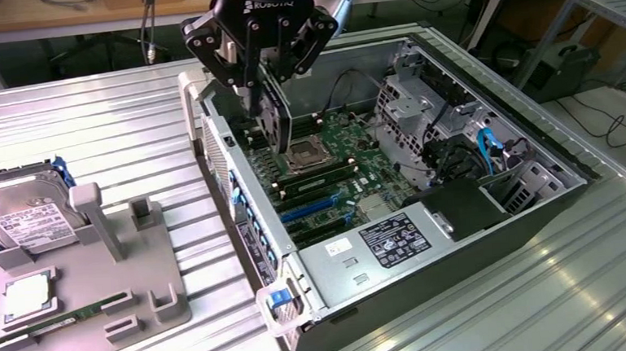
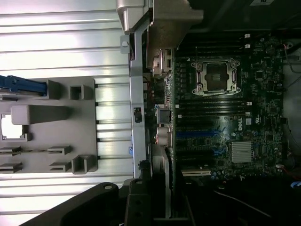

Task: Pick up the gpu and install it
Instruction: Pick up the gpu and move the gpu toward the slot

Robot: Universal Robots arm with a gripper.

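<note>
1. Black tool (image 1: 265, 93) body, marked with the maker's name, points straight down over the open computer case (image 1: 491, 238). It stands at the case's far end, on the exterior view's left.
2. Arm pose: the wrist is vertical above the case. The arm above the wrist is cut off at the frame edge.
3. Tool state: the fingers are drawn in to a narrow gap and clamp the upper edge of the gpu (image 1: 277, 129). Nothing else is in the grip.
4. Location of the gpu: it hangs on edge from the tool, inside the case. It is just beside the rear wall and above the motherboard (image 1: 341, 186), near the CPU socket (image 1: 306, 154).
5. Hard to make out:
   - Whether the lower edge of the gpu touches the motherboard or clears it cannot be told.
   - No slot can be seen under the card; the card hides what lies behind it.
   - In the wrist view the tool is a dark mass, and its fingertips cannot be separated from the card.
6. Appearance of the gpu: a thin, flat, black card, seen nearly edge-on in the exterior view. In the wrist view a pale metal bracket (image 2: 162, 188) runs along the side that faces the case wall.
7. Surroundings: the case lies on its side on a ribbed metal tabletop (image 1: 103, 115). A grey fixture (image 1: 92, 295) sits well apart, on the exterior view's left. It carries a hard drive (image 1: 22, 218), a processor (image 1: 27, 297) and a green memory stick (image 1: 71, 317).
</note>
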